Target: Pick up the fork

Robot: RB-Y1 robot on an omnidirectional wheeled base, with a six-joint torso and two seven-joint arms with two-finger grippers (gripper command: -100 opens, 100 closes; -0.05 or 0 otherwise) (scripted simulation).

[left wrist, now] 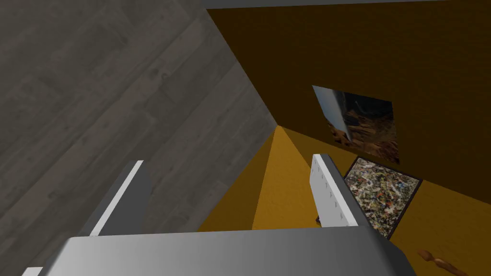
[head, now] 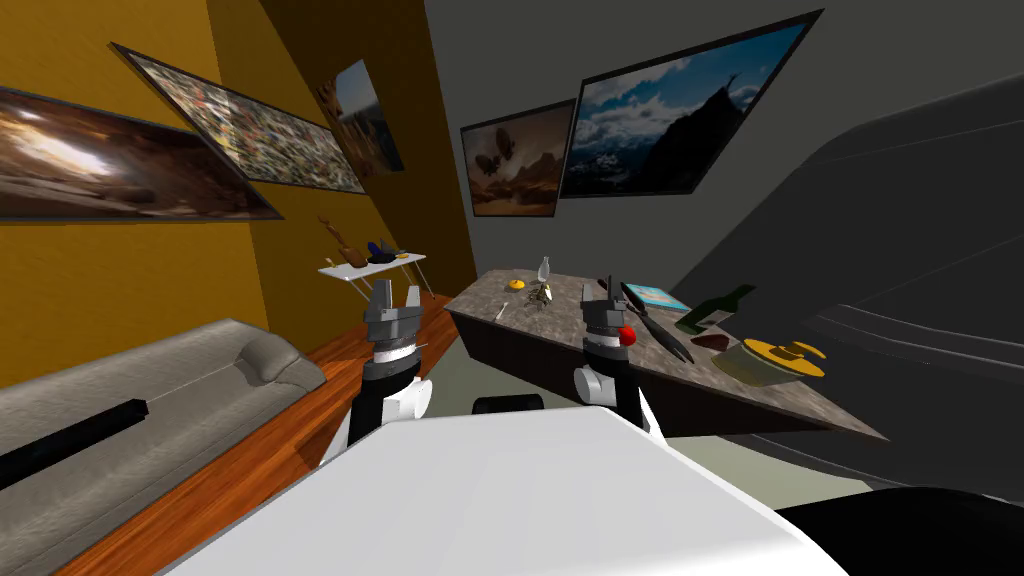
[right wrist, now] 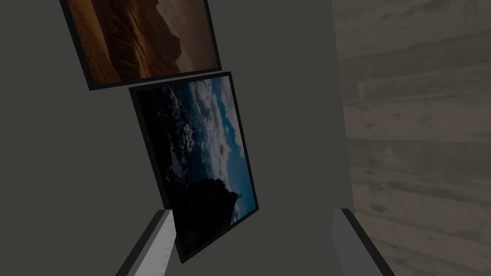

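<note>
The fork (head: 501, 311) is a small pale utensil lying near the left end of the stone-topped table (head: 560, 330). Both arms are raised in front of me. My left gripper (head: 396, 297) hangs off the table's left end, over the floor, a little left of the fork. In the left wrist view its fingers (left wrist: 331, 196) stand wide apart with nothing between them. My right gripper (head: 603, 293) is held above the middle of the table, right of the fork. Its fingers (right wrist: 160, 239) are also spread and hold nothing.
The table also carries a yellow item (head: 516, 285), a glass lamp (head: 545, 268), a book (head: 655, 297), dark utensils (head: 660, 333), a green bottle (head: 712, 308) and a yellow-lidded pot (head: 775, 360). A grey sofa (head: 150, 400) lies left, a white side table (head: 372, 265) behind.
</note>
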